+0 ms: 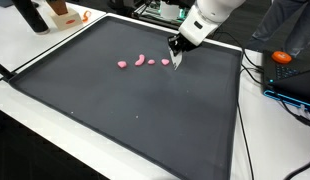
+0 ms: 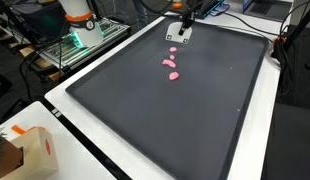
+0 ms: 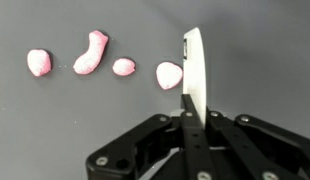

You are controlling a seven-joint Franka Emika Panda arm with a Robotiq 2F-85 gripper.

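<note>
As the wrist view alone makes plain, my gripper (image 3: pixel 189 112) pinches a thin white blade (image 3: pixel 193 62) just beside the end pink piece (image 3: pixel 169 75); an exterior view adds the black mat (image 1: pixel 115 110) beneath.

Black mat (image 1: pixel 115 115) covers the white counter (image 1: pixel 25 45). Orange items sit beyond its edge. 1 cardboard box (image 2: pixel 30 152) occupies a counter corner.
</note>
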